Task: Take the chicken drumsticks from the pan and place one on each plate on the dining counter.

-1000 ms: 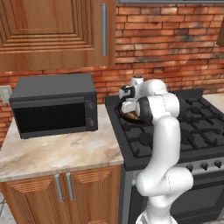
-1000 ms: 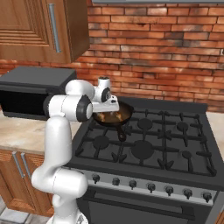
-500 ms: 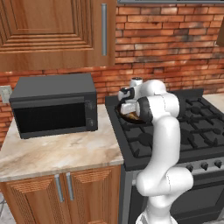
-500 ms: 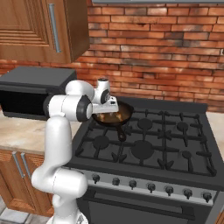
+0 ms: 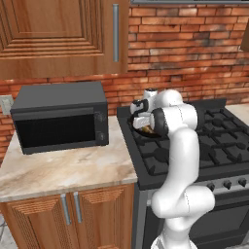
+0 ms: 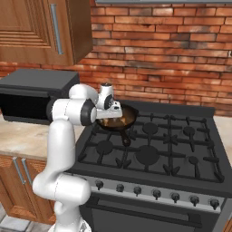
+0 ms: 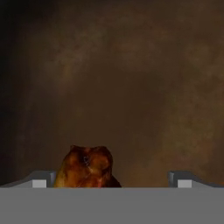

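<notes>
Hand view looks straight down into the brown floor of the pan (image 7: 131, 87), with one drumstick (image 7: 85, 168) lying between the two wide-apart fingertips (image 7: 39, 179) of the tool (image 7: 109, 181), nearer one tip than the other. From the right base view the tool (image 6: 110, 111) hangs low over the pan (image 6: 121, 118) on the stove (image 6: 172, 145). Closing now, off-centre as it is, could nudge the meat sideways or pinch only its edge, so it may slip free when lifted.

matt dark pan (image 6: 118, 120), glossy drumstick (image 7: 85, 168), rough brick wall (image 6: 172, 59), marbled stone worktop (image 5: 63, 168).
</notes>
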